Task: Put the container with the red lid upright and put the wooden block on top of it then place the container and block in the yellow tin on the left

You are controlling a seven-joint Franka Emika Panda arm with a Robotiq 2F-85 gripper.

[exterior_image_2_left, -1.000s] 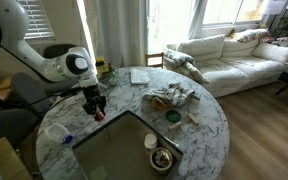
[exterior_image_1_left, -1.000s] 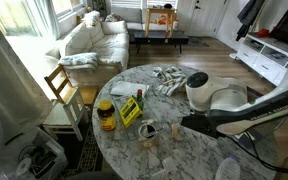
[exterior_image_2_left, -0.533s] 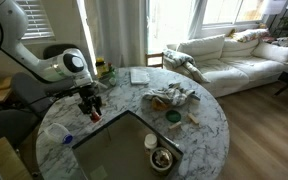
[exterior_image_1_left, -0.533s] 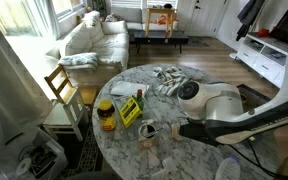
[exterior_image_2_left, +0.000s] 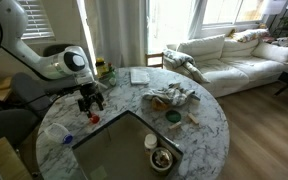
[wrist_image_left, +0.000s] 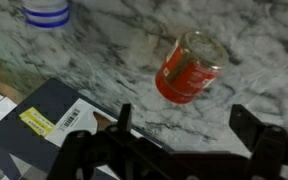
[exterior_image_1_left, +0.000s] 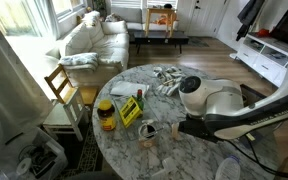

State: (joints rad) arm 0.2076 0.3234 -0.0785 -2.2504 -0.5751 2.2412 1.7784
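In the wrist view the container with the red lid (wrist_image_left: 187,70) rests on the marble table (wrist_image_left: 254,30), its clear bottom toward the camera; it does not stand upright. My gripper (wrist_image_left: 184,115) hangs just above and beside it, open, with nothing between the fingers (wrist_image_left: 124,118). In an exterior view the container is a small red speck (exterior_image_2_left: 93,118) right below the gripper (exterior_image_2_left: 89,100). The yellow tin (exterior_image_1_left: 130,109) stands tilted on the table next to a yellow-lidded dark jar (exterior_image_1_left: 106,114). Small wooden blocks lie on the table near a green lid.
A dark laptop-like slab (exterior_image_2_left: 124,145) lies close to the container, and its corner with a yellow label (wrist_image_left: 44,118) shows in the wrist view. A blue-and-white bottle (wrist_image_left: 46,12), a bowl (exterior_image_2_left: 162,158), a white cup (exterior_image_2_left: 152,141) and crumpled cloth (exterior_image_2_left: 171,97) share the round table.
The jaws have opened wide and let go of the container, which now sits free on the marble. The gripper has risen slightly above it.
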